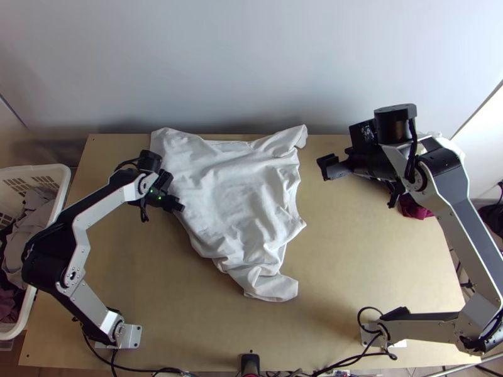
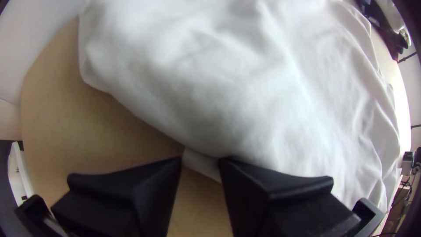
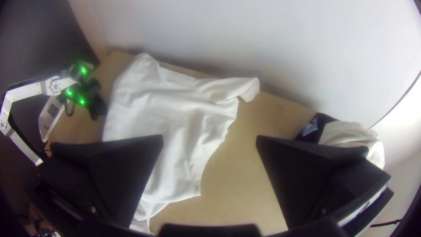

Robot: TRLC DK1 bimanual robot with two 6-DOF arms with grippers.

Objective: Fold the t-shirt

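T-shirt (image 1: 232,188) spread, v. wrinkly, on worktop (image 1: 358,251), L gripper (image 1: 175,192) slightly parted by its edge, R gripper (image 1: 324,168) gaping wide, well apart

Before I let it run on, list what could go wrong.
The left gripper is open at the edge of the shirt, so it may pinch too little cloth and slip. The right gripper is open, off to the shirt's side; a one-armed pull could skew the cloth. The shirt's near end is bunched, so folding might trap creases.
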